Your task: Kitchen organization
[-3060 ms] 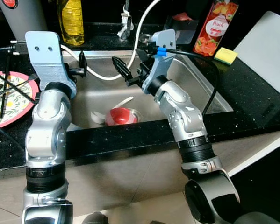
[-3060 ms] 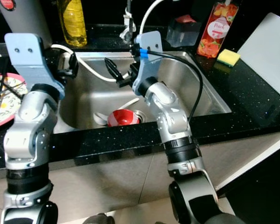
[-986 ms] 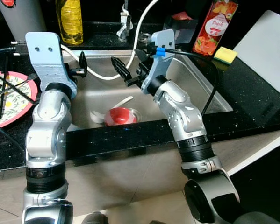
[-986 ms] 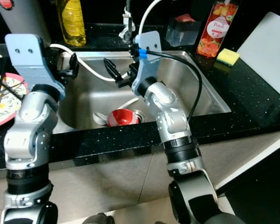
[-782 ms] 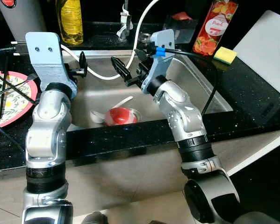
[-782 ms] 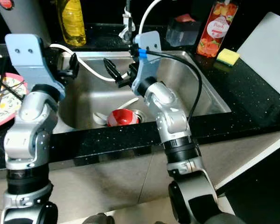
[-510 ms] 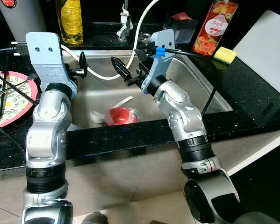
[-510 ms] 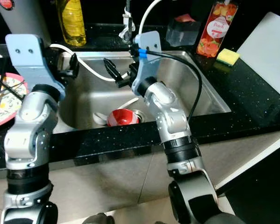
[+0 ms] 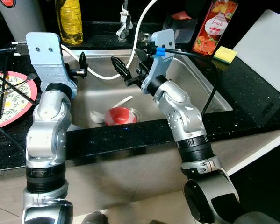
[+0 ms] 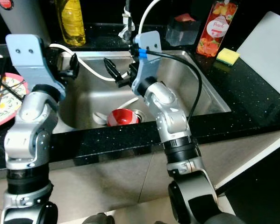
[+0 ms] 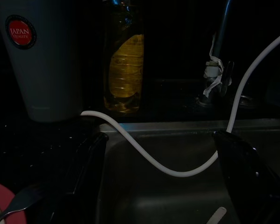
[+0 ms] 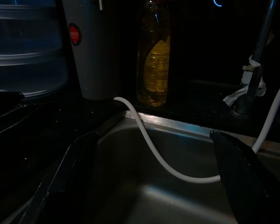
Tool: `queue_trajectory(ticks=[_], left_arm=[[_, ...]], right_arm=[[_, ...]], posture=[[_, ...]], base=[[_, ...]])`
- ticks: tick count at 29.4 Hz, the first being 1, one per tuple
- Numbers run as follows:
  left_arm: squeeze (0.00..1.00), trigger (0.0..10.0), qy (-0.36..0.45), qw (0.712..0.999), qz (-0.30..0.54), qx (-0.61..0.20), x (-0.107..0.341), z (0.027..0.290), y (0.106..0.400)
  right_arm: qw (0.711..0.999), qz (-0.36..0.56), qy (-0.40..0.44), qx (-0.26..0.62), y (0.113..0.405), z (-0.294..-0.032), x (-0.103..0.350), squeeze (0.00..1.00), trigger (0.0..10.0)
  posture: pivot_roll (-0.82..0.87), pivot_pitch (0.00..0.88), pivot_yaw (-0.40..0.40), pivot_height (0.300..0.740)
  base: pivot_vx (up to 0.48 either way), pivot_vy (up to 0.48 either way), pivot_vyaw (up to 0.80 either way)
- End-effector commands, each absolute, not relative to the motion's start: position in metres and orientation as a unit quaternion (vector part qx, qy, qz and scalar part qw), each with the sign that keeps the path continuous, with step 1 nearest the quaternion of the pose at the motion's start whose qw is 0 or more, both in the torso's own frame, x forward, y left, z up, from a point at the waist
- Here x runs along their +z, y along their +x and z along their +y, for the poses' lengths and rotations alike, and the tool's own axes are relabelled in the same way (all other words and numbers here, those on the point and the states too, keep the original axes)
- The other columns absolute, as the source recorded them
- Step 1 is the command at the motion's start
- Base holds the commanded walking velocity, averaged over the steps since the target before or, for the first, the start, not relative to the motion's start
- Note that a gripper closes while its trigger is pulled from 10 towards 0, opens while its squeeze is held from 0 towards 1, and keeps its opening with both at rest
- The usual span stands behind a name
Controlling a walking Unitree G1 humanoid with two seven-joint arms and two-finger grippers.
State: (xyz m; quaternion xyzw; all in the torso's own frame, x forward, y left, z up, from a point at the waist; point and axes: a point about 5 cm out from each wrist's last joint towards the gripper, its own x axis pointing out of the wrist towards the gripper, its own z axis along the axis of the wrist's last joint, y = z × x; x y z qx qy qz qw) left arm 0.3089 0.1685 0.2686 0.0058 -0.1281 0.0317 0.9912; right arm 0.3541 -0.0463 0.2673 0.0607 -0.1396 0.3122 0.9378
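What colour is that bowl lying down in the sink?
The bowl is red, lying beside a white spoon; the left eye view shows it best.

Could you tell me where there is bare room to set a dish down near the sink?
The black counter right of the sink, in front of the sponge and the white board, is bare. The sink floor is crowded by the red bowl and spoon; the left counter holds the plate.

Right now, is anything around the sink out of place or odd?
Yes. A red bowl lies open side up at the sink drain with a white spoon beside it, and a white hose droops loosely across the basin.
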Motion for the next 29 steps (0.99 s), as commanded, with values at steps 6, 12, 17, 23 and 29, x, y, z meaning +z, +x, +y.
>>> queue_trajectory(ticks=[6, 12, 17, 23, 29], left_arm=[[0.00, 10.0, 0.004, 0.993, -0.118, 0.026, 0.2639, 0.1653, 0.3102], [0.00, 10.0, 0.004, 0.993, -0.118, 0.028, 0.2632, 0.1658, 0.3096], [0.00, 10.0, 0.004, 0.993, -0.117, 0.030, 0.2626, 0.1661, 0.3094], [0.00, 10.0, 0.003, 0.993, -0.116, 0.031, 0.2617, 0.1658, 0.3097], [0.00, 10.0, 0.003, 0.993, -0.116, 0.031, 0.2616, 0.1662, 0.3095]], right_arm=[[0.939, -0.142, 0.064, 0.308, 0.3549, -0.0485, 0.2674, 0.00, 10.0], [0.938, -0.142, 0.064, 0.309, 0.3551, -0.0477, 0.2676, 0.00, 10.0], [0.937, -0.142, 0.064, 0.312, 0.3550, -0.0469, 0.2676, 0.00, 10.0], [0.937, -0.142, 0.063, 0.312, 0.3554, -0.0472, 0.2681, 0.00, 10.0], [0.937, -0.142, 0.062, 0.312, 0.3555, -0.0467, 0.2683, 0.00, 10.0]], posture=[[0.15, 0.000, -0.060, 0.740], [0.16, 0.000, -0.063, 0.740], [0.15, 0.000, -0.066, 0.740], [0.15, 0.000, -0.068, 0.740], [0.15, 0.000, -0.069, 0.740]], base=[[0.000, 0.000, 0.00], [0.000, 0.000, 0.00], [0.000, 0.000, 0.00], [0.000, 0.000, 0.00], [0.000, 0.000, 0.00]])
